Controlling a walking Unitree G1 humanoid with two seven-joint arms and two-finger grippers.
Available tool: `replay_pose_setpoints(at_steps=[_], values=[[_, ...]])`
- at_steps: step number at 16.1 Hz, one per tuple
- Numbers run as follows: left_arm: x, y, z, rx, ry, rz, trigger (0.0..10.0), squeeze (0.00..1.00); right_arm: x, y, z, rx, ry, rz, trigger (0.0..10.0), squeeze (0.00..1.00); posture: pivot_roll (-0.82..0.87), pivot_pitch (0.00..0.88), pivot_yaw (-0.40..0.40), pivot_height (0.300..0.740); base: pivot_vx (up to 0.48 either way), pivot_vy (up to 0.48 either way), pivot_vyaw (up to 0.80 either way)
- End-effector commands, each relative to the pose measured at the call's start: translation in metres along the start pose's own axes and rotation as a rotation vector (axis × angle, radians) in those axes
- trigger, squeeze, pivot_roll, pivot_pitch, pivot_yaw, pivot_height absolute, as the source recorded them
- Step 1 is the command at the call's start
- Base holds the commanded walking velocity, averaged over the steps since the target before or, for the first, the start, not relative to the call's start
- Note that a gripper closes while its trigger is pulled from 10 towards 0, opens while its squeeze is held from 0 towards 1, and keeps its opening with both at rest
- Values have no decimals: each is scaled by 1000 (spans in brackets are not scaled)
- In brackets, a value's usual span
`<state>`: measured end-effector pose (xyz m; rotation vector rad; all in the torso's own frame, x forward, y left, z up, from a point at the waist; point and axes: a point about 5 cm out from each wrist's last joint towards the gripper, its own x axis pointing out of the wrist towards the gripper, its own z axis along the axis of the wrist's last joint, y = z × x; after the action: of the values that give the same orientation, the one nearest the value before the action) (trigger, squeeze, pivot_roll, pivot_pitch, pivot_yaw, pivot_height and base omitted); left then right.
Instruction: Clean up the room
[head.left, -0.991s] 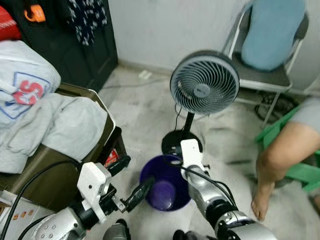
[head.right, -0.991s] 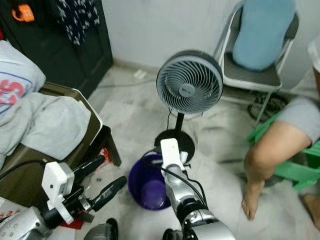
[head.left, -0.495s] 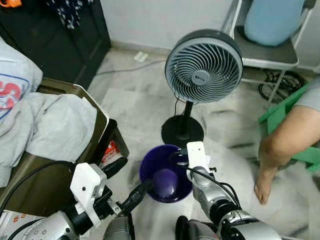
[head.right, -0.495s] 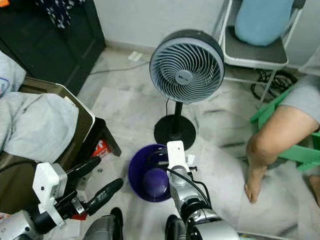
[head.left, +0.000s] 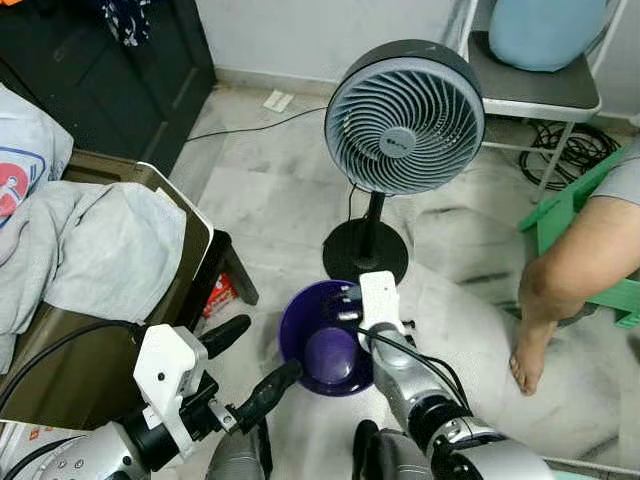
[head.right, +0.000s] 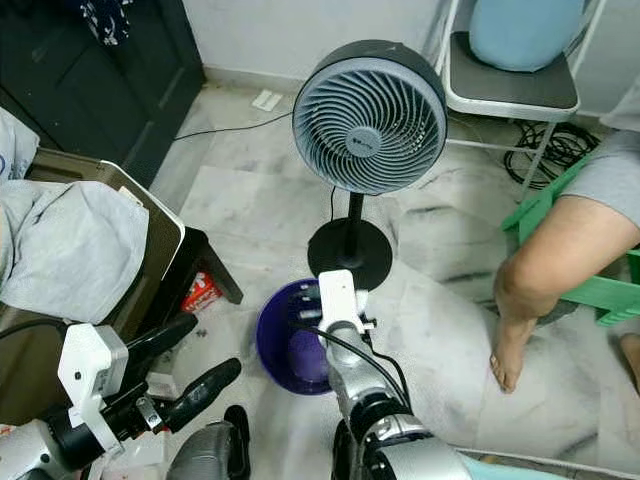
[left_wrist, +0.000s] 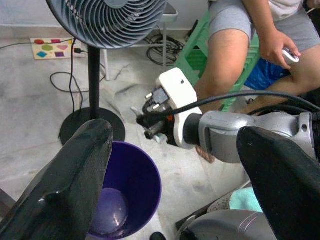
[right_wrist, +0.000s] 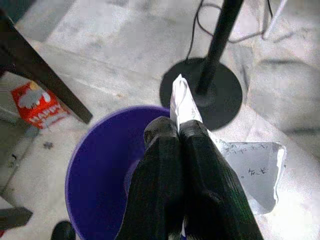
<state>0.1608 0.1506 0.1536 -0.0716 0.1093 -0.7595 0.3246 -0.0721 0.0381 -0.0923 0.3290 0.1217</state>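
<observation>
Left eye view: a purple bin stands on the pale marble floor, just in front of the round black base of a standing fan. The right gripper reaches out over the bin's far rim. The left gripper is held high beside the bin's near-left edge, its two black fingers spread apart and holding nothing. To the left, grey clothes lie heaped on an olive-brown chair; a red packet lies on the floor under it.

Right eye view: a person's bare leg is to the right of the fan, beside a green stool, and a metal folding chair stands behind.

Left wrist view: between the parted black fingers the right arm's white wrist housing sits above the bin. A seated person is behind it — one hand holds a small white thing.

Right wrist view: the right gripper's fingers are pressed together on a crumpled sheet of white paper with handwriting on it — the paper sticks out past the fingertips and to one side. It hangs over the bin's rim, close to the fan's base.
</observation>
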Motion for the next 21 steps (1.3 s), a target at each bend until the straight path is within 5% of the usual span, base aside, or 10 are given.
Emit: replay_pose_setpoints(at_steps=[1,2,3,4,13,21], values=[[-3,-1,0,-2,17,8,10000,0,-1,8,3,14,-27,47,10000,0,147,377,26,740,0,0,0],[-3,0,0,-2,17,9,10000,0,-1,9,3,18,-29,52,10000,0,147,377,26,740,0,0,0],[-3,0,0,-1,16,10,10000,0,-1,9,3,34,-32,62,10000,573,148,373,23,740,0,0,0],[-2,0,0,0,15,11,10000,0,-2,11,3,41,-37,71,10000,1000,147,373,24,740,0,0,0],[5,6,-1,10,2,19,10000,0,0,10,8,45,-54,104,10000,1000,131,350,21,740,0,0,0],[53,30,7,62,-156,55,10000,0,0,-21,44,15,-208,172,10000,1000,-4,164,-30,740,0,0,0]])
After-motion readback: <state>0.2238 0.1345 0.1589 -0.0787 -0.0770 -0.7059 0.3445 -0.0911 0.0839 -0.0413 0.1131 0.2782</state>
